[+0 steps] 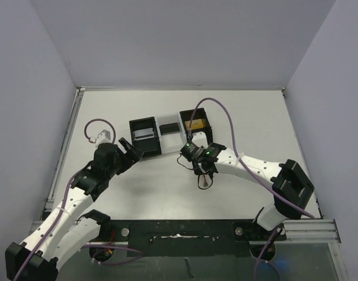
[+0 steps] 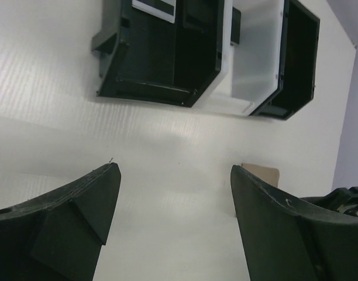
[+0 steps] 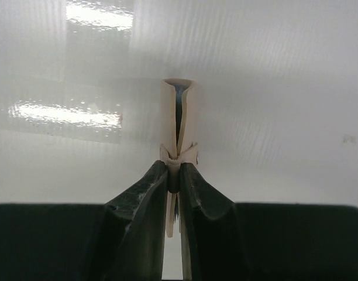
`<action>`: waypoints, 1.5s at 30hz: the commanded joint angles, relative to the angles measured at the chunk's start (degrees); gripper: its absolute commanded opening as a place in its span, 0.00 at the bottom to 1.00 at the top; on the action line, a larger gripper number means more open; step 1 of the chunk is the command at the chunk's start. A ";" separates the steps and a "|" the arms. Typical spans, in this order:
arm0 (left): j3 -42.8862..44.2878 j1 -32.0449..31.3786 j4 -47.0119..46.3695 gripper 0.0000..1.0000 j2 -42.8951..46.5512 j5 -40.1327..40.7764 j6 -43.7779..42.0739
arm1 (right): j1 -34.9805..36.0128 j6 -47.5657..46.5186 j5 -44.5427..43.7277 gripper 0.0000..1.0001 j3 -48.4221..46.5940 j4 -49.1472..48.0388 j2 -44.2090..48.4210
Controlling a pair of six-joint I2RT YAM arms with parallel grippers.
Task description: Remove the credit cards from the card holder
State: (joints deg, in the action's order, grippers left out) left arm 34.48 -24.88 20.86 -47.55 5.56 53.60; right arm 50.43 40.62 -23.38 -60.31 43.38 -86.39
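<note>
**White table (image 1: 167,193), card holder (image 3: 167,114) pinched on edge**

The right gripper (image 3: 174,171) is clamped tight on the card holder's near end. A blue-grey credit card (image 3: 179,108) shows in its open mouth. The left gripper (image 2: 174,175) hangs wide apart and empty, near the tray (image 1: 131,137). The step looks like presenting the card holder. Next, the left gripper must close on that thin card edge and draw it out.

No text, label, brand, number or sign can be read in any of the 3 views
</note>
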 commanded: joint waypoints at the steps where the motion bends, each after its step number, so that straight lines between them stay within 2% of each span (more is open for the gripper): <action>1: 1.55 0.73 5.51 0.75 5.34 10.18 5.69 | 5.15 2.89 -4.67 0.14 -6.86 4.77 -6.86; 5: 0.08 1.05 8.17 0.75 8.96 13.26 9.16 | 7.97 2.12 1.31 0.21 -9.14 -0.70 -9.71; 8: -0.32 1.15 9.26 0.75 10.69 13.19 9.95 | 8.23 0.89 8.62 0.31 -8.40 -8.14 -7.49; 10: -1.15 1.15 7.26 0.76 11.11 10.96 8.54 | 7.50 0.21 10.57 0.42 -7.36 -11.35 -4.92; 11: -1.69 1.23 4.94 0.78 10.97 8.28 6.33 | 6.88 0.09 10.92 0.46 -6.70 -12.31 -3.08; 13: -4.19 1.44 -5.36 0.83 9.69 -3.00 -1.01 | 4.67 0.60 10.65 0.51 -4.75 -13.16 -0.10; 16: -5.66 2.02 -14.64 0.84 2.99 -15.45 -1.19 | -2.00 3.45 11.40 0.57 1.17 -14.30 5.02; 19: -5.14 0.55 -22.41 0.84 -3.71 -23.23 -1.99 | -10.73 3.81 18.23 0.57 10.26 -19.01 10.76; 21: -4.18 -2.91 -26.72 0.81 -7.55 -25.82 -3.16 | -15.47 2.33 24.24 0.59 15.33 -23.86 14.17; 24: 1.34 -9.85 -24.06 0.78 -15.70 -23.07 -5.48 | -21.73 1.07 33.27 0.61 22.33 -32.87 17.30; 28: 7.58 -16.73 -16.93 0.74 -23.80 -15.44 -7.13 | -26.35 3.00 40.82 0.61 26.74 -37.19 16.88; 36: 10.74 -20.94 -15.62 0.54 -32.42 -15.32 -5.26 | -26.77 7.46 46.60 0.58 33.98 -48.93 12.10; 45: 12.53 -23.13 -16.82 0.51 -39.62 -16.26 -5.14 | -26.67 6.51 49.23 0.51 34.69 -53.07 6.12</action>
State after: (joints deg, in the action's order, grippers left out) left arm 44.34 -47.37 6.66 -85.14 -10.31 48.84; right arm 23.92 47.11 23.49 -26.33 -4.69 -78.63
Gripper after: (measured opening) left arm 0.525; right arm 0.527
